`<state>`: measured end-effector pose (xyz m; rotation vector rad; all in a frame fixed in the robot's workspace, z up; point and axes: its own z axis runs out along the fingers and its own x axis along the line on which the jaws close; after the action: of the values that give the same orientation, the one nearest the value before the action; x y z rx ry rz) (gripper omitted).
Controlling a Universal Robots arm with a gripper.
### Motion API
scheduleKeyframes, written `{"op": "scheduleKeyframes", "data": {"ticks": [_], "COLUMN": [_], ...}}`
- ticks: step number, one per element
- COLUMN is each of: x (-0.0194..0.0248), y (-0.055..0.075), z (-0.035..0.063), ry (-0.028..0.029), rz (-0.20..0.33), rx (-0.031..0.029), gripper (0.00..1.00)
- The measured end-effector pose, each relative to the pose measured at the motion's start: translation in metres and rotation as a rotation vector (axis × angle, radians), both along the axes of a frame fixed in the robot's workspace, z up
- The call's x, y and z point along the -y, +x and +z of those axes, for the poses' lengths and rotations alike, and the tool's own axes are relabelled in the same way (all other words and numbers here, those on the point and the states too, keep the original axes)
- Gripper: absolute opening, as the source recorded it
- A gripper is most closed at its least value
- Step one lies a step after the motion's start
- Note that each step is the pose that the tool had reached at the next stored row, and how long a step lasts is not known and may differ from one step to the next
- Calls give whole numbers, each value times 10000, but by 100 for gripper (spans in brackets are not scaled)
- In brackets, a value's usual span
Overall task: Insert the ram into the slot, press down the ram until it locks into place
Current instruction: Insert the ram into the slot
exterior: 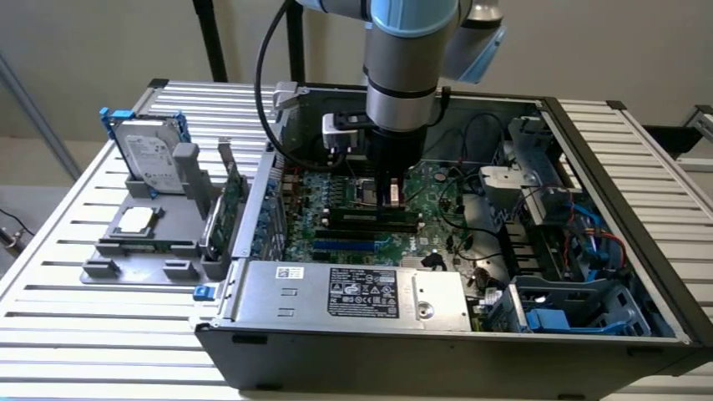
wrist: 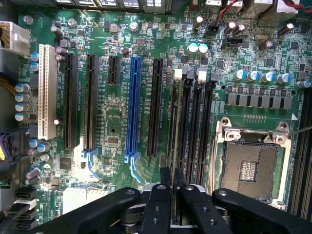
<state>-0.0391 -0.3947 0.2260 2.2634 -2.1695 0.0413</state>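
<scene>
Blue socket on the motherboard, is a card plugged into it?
No, the blue socket lies bare along its whole length in the wrist view, nothing standing in it.

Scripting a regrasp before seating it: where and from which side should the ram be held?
Pinch the ram by its two flat faces at the top edge, coming straight down from above. It stands on edge along the slot, with parallel sockets close beside it, so likely only the top is free. The gripper straddles it this way.
</scene>
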Motion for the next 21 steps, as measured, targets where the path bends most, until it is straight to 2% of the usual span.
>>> {"op": "scheduleKeyframes", "data": {"ticks": [21], "x": [-7], "y": [0], "z": [-18], "ry": [-9], "rz": [-48], "rx": [1], "gripper": [14]}}
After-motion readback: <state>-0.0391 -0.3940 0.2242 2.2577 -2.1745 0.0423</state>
